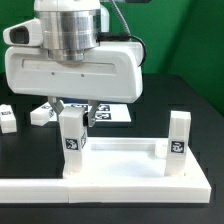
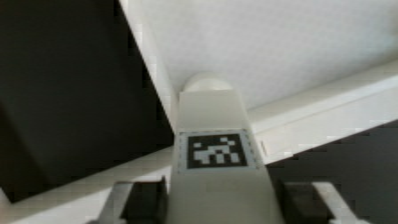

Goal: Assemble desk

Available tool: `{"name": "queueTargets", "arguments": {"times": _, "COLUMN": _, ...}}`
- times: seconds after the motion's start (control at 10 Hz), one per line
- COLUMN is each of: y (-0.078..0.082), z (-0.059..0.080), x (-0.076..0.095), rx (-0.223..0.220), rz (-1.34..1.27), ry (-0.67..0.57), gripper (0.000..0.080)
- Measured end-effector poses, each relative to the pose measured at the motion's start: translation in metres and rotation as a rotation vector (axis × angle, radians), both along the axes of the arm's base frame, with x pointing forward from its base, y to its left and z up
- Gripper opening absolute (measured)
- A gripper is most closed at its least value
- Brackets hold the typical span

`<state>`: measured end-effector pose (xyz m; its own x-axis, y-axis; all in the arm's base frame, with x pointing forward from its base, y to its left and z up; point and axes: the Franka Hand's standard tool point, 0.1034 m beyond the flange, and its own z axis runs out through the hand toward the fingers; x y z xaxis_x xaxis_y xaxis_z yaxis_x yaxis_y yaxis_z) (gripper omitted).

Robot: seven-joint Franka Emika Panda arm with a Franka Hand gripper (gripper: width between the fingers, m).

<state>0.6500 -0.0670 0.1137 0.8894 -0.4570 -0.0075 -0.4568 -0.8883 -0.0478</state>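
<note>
Gripping: your tool (image 2: pixel 221 196) clamps the white plastic tagged block leg (image 2: pixel 217 120)
Leg: upright on the white rimmed tray top (image 1: pixel 120 149), at its corner

White leg (image 2: pixel 214 112), black-and-white tag (image 2: pixel 217 151), black table (image 1: pixel 190 92)

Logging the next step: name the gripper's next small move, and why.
Probably twist the leg down into the desk top: the gripper clasps it upright at one corner, while the second leg already stands at another corner.
</note>
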Motion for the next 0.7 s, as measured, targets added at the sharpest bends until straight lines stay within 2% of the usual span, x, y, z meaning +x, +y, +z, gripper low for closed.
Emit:
{"name": "queueTargets", "arguments": {"times": 0.4, "y": 0.01, "z": -0.001, "x": 0.001, "rx": 0.005, "rz": -0.565, "ry": 0.026, "gripper": 0.0288}}
{"name": "queueTargets", "arguments": {"times": 0.6, "y": 0.014, "z": -0.002, "x": 0.002, "rx": 0.064, "rz": -0.93, "ry": 0.039, "gripper": 0.0288}}
{"name": "queueTargets", "arguments": {"times": 0.7, "y": 0.014, "z": -0.002, "x": 0.001, "rx": 0.097, "rz": -1.02, "ry": 0.038, "gripper": 0.029}}
